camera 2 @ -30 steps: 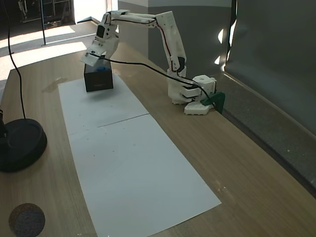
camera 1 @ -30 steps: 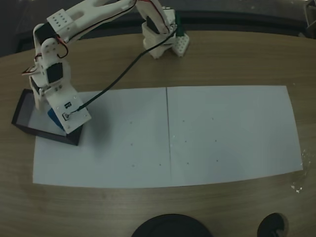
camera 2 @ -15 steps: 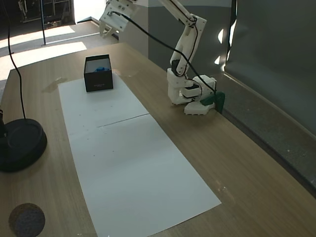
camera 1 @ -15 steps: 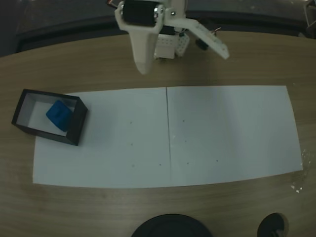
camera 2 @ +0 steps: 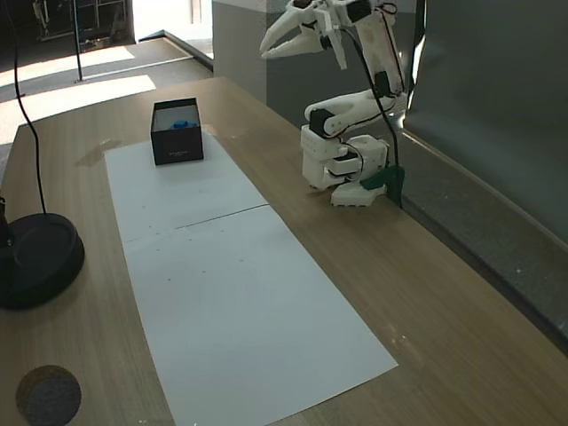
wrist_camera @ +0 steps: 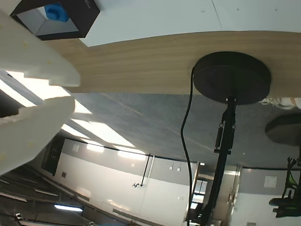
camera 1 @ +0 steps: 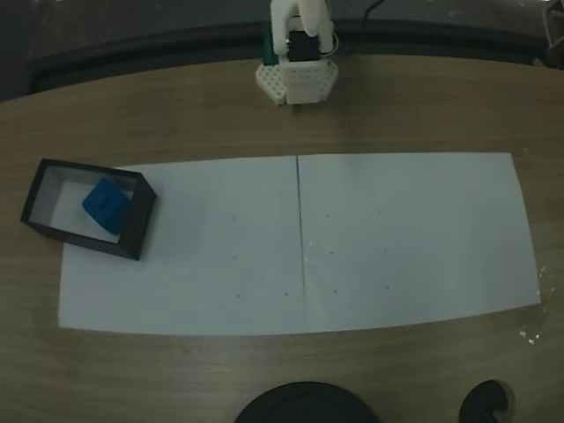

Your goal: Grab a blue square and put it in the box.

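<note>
The gripper (camera 2: 277,46) is raised high above the arm base (camera 2: 342,164), its jaws parted and holding nothing; in the wrist view both white fingers (wrist_camera: 33,52) show a gap between them. From the gripper, the box (camera 2: 176,133) lies well apart, down on the table at the far end of the white paper (camera 2: 231,293). The blue square (camera 1: 105,204) rests inside the box, against its right-hand wall in a fixed view. Judgement: placement appears complete; no further approach to the box is needed.
</note>
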Motion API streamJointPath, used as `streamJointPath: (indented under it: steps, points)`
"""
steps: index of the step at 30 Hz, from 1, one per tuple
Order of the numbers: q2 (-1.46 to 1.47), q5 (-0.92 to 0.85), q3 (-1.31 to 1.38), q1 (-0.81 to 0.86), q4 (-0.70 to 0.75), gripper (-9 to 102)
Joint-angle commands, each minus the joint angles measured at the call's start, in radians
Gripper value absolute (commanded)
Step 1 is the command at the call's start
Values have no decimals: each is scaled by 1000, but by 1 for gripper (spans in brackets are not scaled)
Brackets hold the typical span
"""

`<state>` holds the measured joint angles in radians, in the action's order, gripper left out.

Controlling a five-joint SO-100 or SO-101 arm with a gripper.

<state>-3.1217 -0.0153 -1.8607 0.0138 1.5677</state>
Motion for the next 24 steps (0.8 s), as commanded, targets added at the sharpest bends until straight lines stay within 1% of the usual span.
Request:
streamJointPath:
  steps: [1, 4, 5, 7, 10, 15, 19, 24]
  points:
    - [-173, 40, -133, 41, -83, 0]
    - [-356, 43, -308, 84, -184, 0]
    - [-374, 41, -350, 94, -207, 0]
    - [-353, 21, -400, 132, -255, 0]
    - [-322, 43, -489, 187, -374, 0]
    - [-322, 135, -801, 184, -532, 0]
    - [-324, 172, -1019, 141, -558, 0]
    - [-324, 166, -1187, 61, -555, 0]
